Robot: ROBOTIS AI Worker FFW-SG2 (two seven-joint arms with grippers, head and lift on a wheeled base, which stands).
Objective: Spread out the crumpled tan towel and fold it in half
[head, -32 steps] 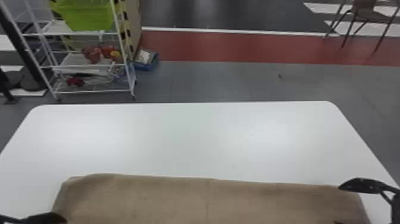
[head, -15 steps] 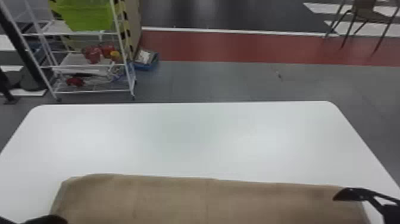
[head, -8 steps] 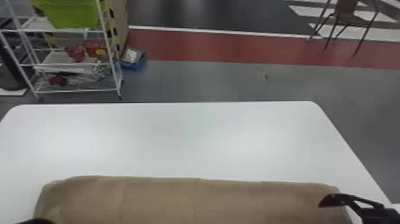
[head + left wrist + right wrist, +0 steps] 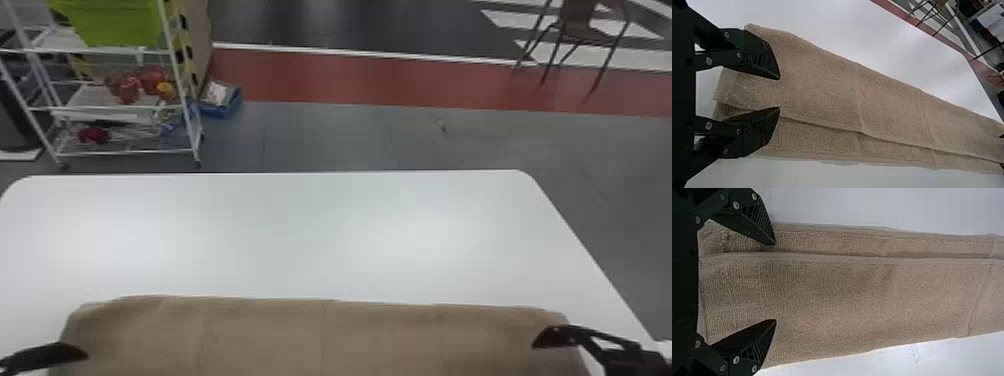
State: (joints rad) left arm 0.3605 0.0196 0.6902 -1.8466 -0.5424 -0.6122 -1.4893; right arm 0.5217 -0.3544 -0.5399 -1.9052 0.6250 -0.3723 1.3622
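And there's the tan towel (image 4: 300,335), folded into a long strip on the white table (image 4: 320,225)!
At its left end, the left gripper (image 4: 50,355) points inward, fingers spread apart; over at the right end, the right gripper (image 4: 557,336) angles in too, its fingers wide apart.

The head view looks forward and down across the worktop (image 4: 310,235); the left wrist view, close and oblique, reaches its far right corner; the right wrist view looks closely down. All share the towel (image 4: 270,335).
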